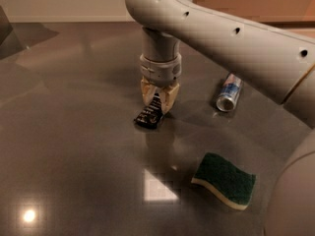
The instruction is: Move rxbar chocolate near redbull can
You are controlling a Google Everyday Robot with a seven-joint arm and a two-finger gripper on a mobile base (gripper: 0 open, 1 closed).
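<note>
A dark, glossy grey counter fills the scene, with a pale wall behind it and two bright reflections on the surface near the front. The big cream-coloured arm sweeps in from the right and drops straight down at the middle of the counter. At its tip, the end effector points downward with its tan fingers still closing around the far end of the rxbar chocolate.

That's one bar: a flat black wrapper, its near end at the counter and angling out to the lower left from between the fingers. There is white lettering on it, but none of it can be read.

To the right, clearly apart from the bar, lies the one redbull can. It is on its side, silver with blue panels, its shiny round end facing the camera. No writing can be made out on it either.

In the foreground, to the right, sits a single green sponge with a pale yellow underside, wavy in outline. It lies well apart from both the bar and the can.
</note>
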